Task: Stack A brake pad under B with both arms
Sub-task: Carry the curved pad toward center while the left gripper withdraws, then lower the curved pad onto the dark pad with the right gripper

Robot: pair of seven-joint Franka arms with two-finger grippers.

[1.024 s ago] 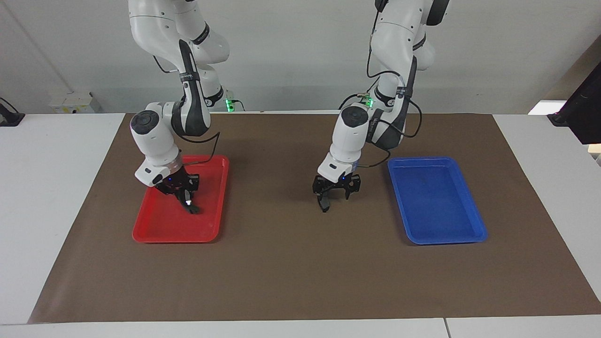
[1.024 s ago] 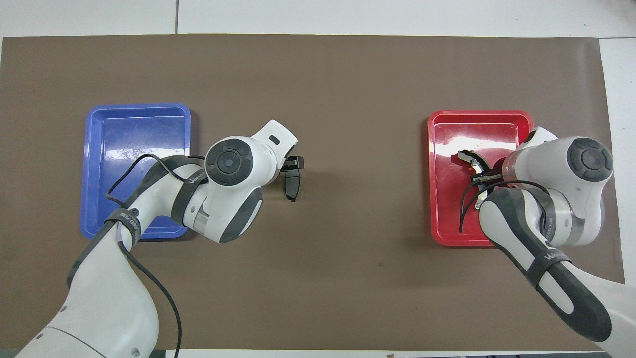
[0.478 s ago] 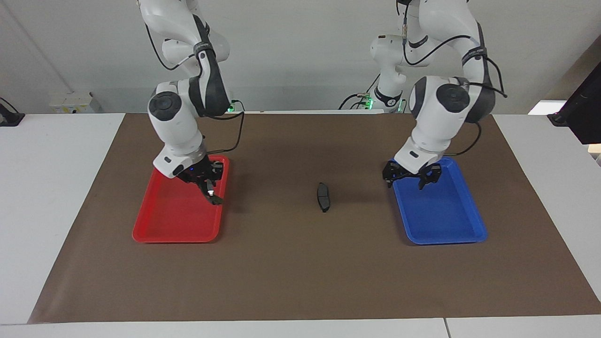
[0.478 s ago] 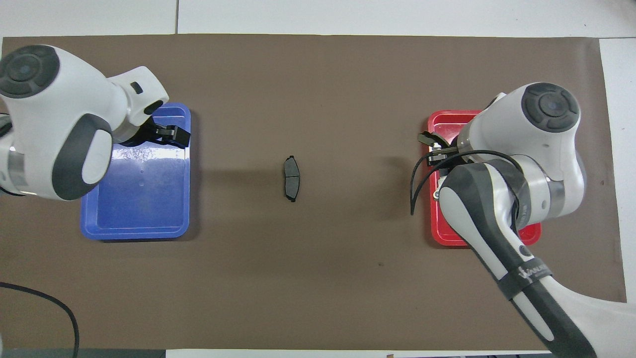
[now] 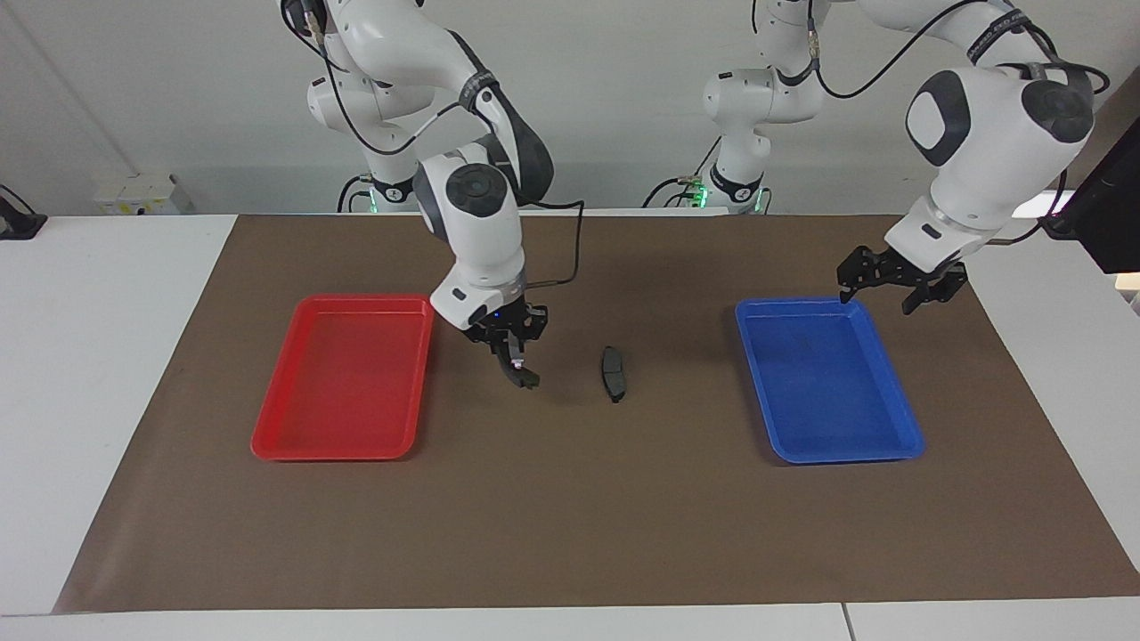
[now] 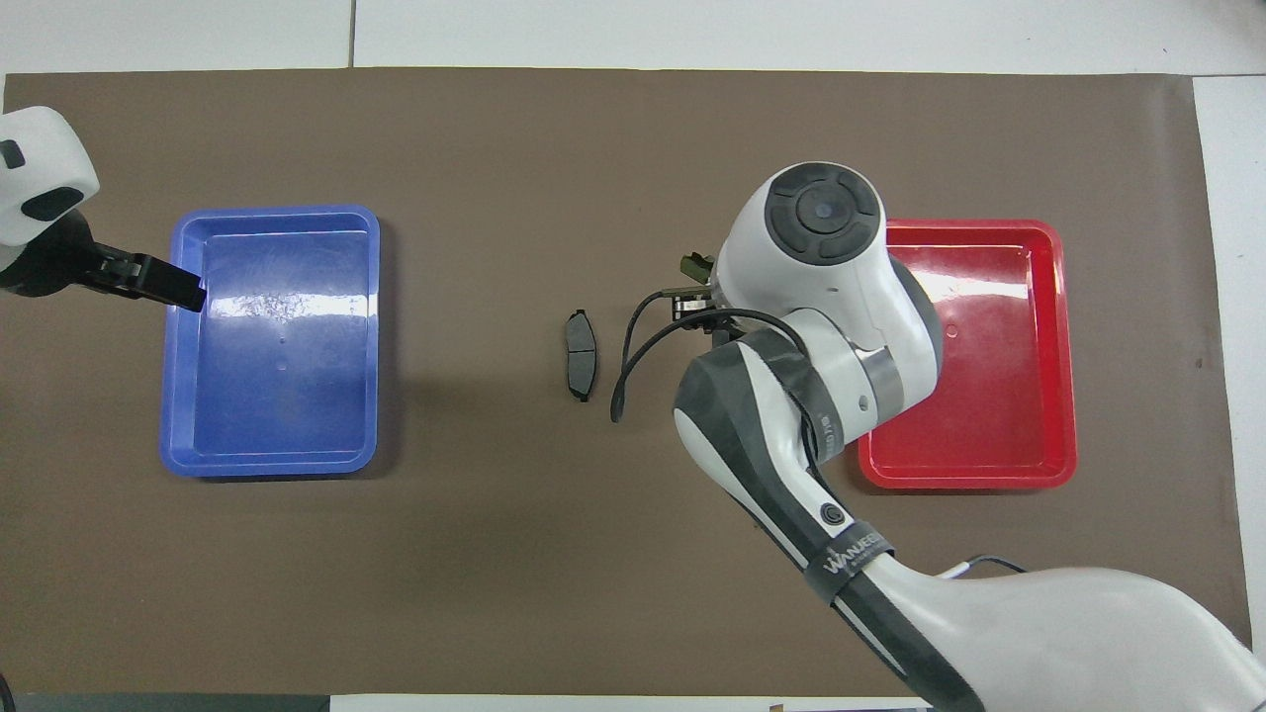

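While right hand (image 5: 515,358) grips B (image 5: 525,377), left hand (image 5: 898,289) gapes empty.

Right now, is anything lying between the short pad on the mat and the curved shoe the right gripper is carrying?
Nothing. In the facing view only bare brown mat separates the short pad from the curved shoe in the right gripper.

Worktop (image 5: 116,356) white under a plain brown mat (image 5: 570,516), red tray (image 5: 294,436) at 9 o'clock and blue tray (image 5: 899,436) at 3 in the facing view, short pad (image 5: 613,374) plain dark grey, arms (image 5: 481,231) white with dark joint caps, end effectors black.
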